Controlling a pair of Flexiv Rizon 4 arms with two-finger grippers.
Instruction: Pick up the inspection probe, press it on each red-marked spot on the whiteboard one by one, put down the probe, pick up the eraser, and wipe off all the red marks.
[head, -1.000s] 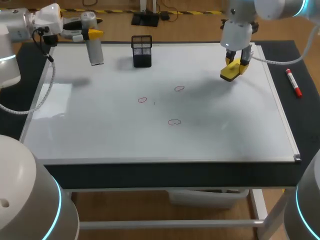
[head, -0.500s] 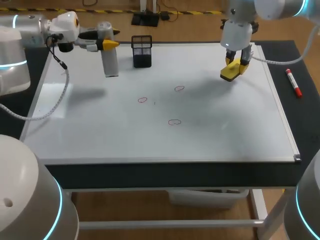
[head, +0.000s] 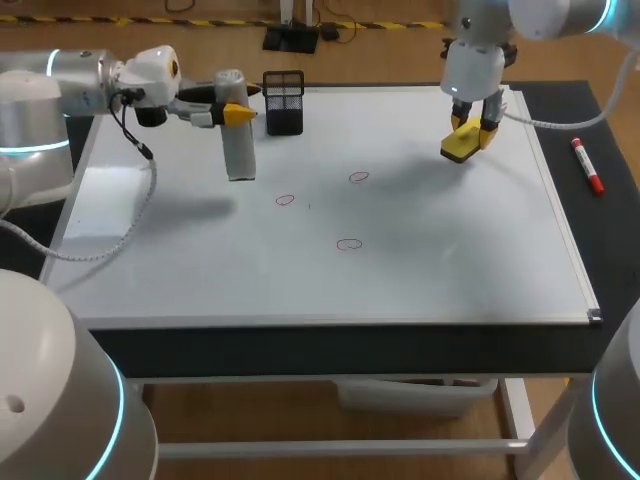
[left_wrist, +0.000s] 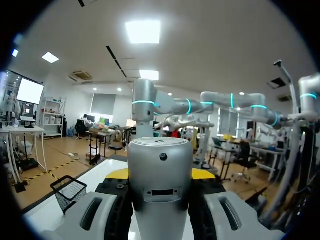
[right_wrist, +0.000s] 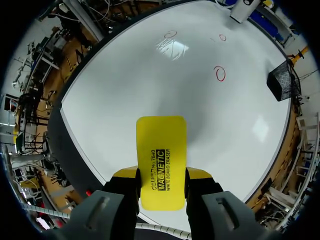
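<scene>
1. Holding the probe upright near its top, the left gripper is closed on it from both sides. The left wrist view shows the yellow tips pressed against the grey cylinder
2. The probe hangs over the far left part of the whiteboard, just beside the black mesh basket. Its shadow lies apart from it on the board, so its lower end looks clear of the surface
3. Three red marks sit near the board's middle: one nearest the probe, one farther right, and one closer to the front edge. The probe touches none of them
4. The right gripper is closed on the yellow eraser and holds it above the far right part of the board, well apart from the marks
5. In the right wrist view the eraser juts out between the fingers, with the board and its marks ahead of it
6. A red marker lies on the dark tabletop, to the right of the board
</scene>
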